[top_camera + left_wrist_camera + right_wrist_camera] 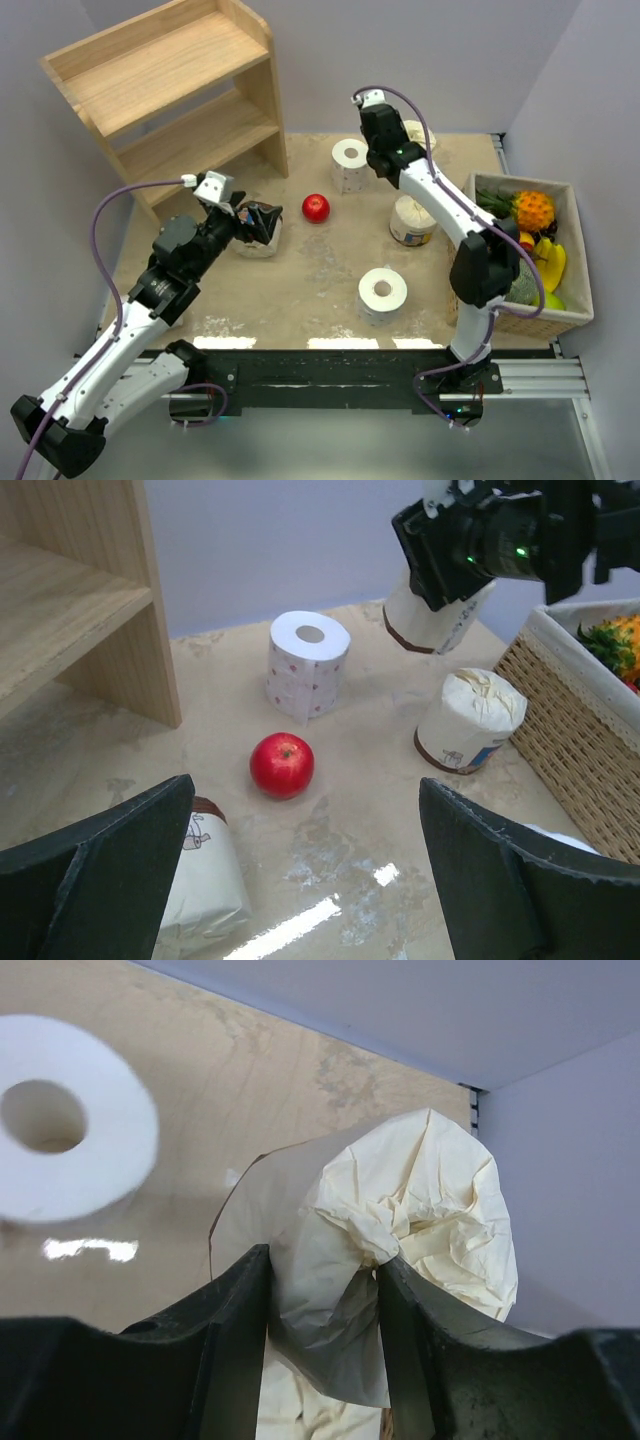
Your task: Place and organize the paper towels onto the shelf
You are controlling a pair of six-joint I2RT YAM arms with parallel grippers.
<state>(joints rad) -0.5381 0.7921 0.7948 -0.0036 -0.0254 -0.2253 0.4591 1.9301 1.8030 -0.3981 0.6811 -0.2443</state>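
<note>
Right gripper (322,1268): clenched on the twisted top of a cream paper-wrapped cylindrical roll with a brown band at its base (440,1200). The black fingers (235,1310) pinch the crumpled wrapper knot, not the body of the roll.

This roll is at the far right-centre of the sandy tabletop (320,270), well apart from the light natural-wood stepped shelf (170,90) in the far-left corner. Its base looks tilted in the left wrist view; I cannot tell whether it is clear of the table.

Left gripper (306,785): spread wide, holding nothing, hovering high above a second cream-wrapped roll (205,875) near the shelf's foot.

Loose on the table:
- a bare white dotted roll with a hollow core (350,165), upright, just beside the right gripper
- a third cream-wrapped roll (412,220)
- another bare white roll (383,292) toward the near edge
- a red apple (316,208) between the arms

A wicker box of fruit (570,300) sits at the right edge. No roll shows on the shelf tiers in view.

Step, as judged: first pick-up. The grasp is made and the carry may have begun.

The next move calls for setting the roll down and letting go. The hold is on wrapper only, so the roll may swing or slip. The left arm stands near the shelf and will need clearance.
</note>
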